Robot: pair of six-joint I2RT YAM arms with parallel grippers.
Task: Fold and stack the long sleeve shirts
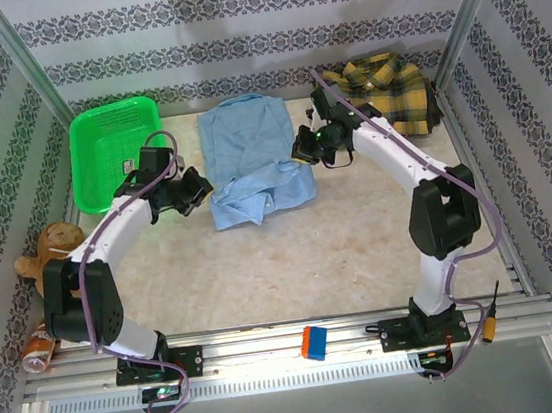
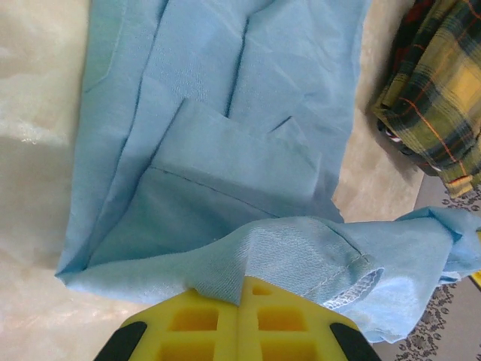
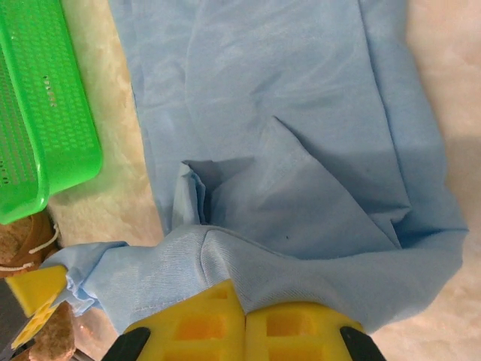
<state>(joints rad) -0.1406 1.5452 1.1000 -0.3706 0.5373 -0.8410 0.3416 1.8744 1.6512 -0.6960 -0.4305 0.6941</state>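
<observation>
On table (image 1: 313,262), light blue shirt (image 1: 247,150), edge clamped by left pincer (image 2: 239,297) and right pincer (image 3: 244,304).

A pale marbled table (image 1: 293,265) carries a green basket (image 1: 113,151) at far left, a light blue shirt (image 1: 243,145) in the middle and a plaid shirt (image 1: 387,87) bunched far right — a brown plush toy (image 1: 48,250) seems to sit at its left edge.

Left gripper (image 2: 240,289), right gripper (image 3: 244,301): seemingly shut
</observation>
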